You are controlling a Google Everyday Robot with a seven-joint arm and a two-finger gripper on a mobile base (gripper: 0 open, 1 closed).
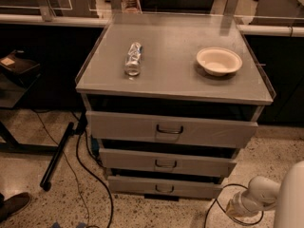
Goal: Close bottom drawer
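The bottom drawer (164, 186) is the lowest grey front of the cabinet, with a small dark loop handle (164, 189) at its centre. A dark gap shows above its front. Above it are the middle drawer (166, 163) and the top drawer (171, 129). My white arm (251, 199) shows, low at the bottom right, to the right of the bottom drawer and apart from it. My gripper is in view.
A clear plastic bottle (133, 59) lies on the cabinet top (175, 80), and a cream bowl (219, 61) sits to its right. Black cables (90, 175) and a black bar (57, 156) lie on the floor at the left. A shoe (14, 205) is at the bottom left.
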